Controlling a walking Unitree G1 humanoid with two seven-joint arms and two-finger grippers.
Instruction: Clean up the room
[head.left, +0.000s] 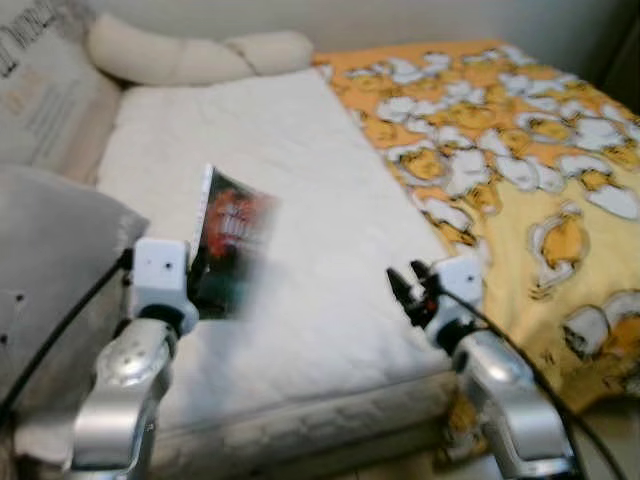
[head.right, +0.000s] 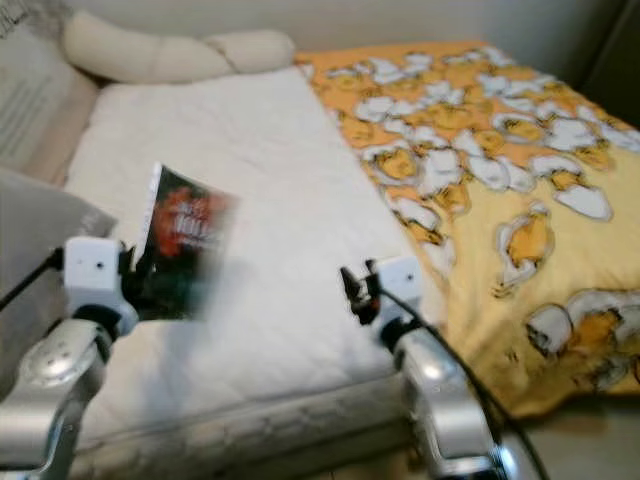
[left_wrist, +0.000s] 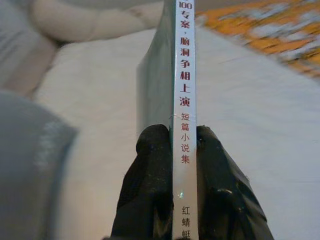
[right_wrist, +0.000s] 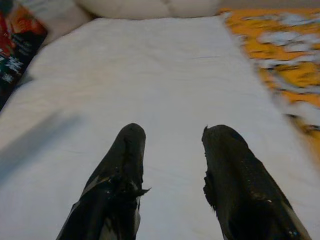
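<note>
Far left: grey cushion (head.left: 50, 270) at the bed's near corner, printed pillow (head.left: 45, 100) behind it with dark lettering too blurred to read. Left gripper (left_wrist: 183, 150) raised over the white mattress (head.left: 300, 250), fingers (left_wrist: 150, 175) clamped on the spine of a book (head.left: 232, 245), held upright and clear of the bedding. Dark cover with red artwork, probably a title block, smeared by motion in the head views. Spine legible from the left wrist: "100专案,脑洞争相上演", then "短篇小说集", then "红蜻" before the edge cuts it off.

Step in hand, as judged: book picked up off the bed, carry-away not yet begun. Next move calls for a firm grip on the narrow spine and a turn toward a shelf or worktop; none in sight.

Centre right: right gripper (right_wrist: 172, 170) hovering well above the mattress, fingers parted and holding nothing. Far right: orange duck-print blanket (head.left: 520, 150) covering the bed's right side.
</note>
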